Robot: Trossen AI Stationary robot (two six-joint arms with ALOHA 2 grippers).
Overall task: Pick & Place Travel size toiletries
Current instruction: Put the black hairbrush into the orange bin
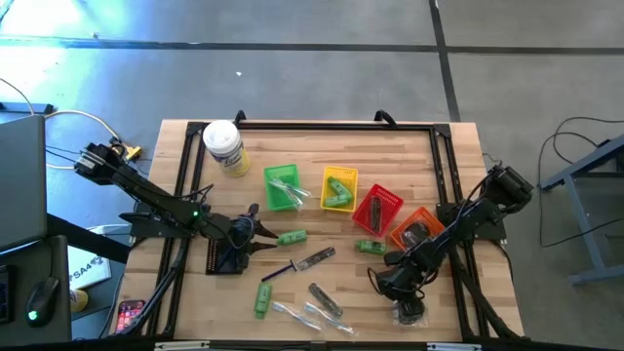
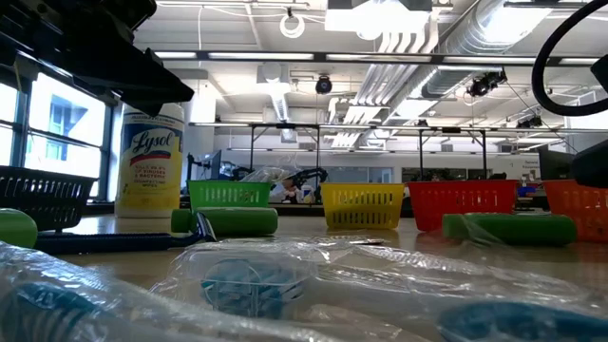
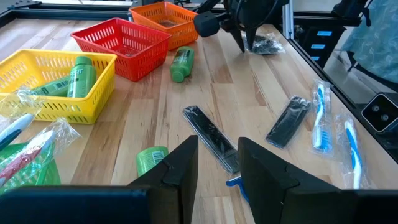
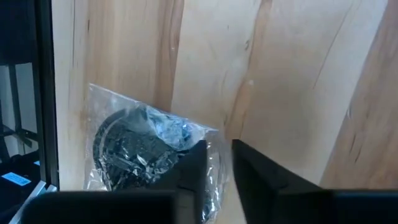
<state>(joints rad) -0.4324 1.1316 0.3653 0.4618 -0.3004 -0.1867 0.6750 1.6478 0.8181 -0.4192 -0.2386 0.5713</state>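
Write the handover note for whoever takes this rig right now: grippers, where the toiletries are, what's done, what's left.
Right gripper: at the table's front right, fingers nearly together at the clear wrapper of a round dark pouch; a firm grip is not visible.
Left gripper: part open, empty, hovering over the black basket.
Done: items lie in the green basket, yellow basket, red basket and orange basket.
Left: loose green bottles, blue razor, grey pieces, toothbrush packets.

Grey concrete floor point(image 1: 322, 58); bright windows point(image 2: 57, 133), ceiling ducts point(image 2: 427, 43).
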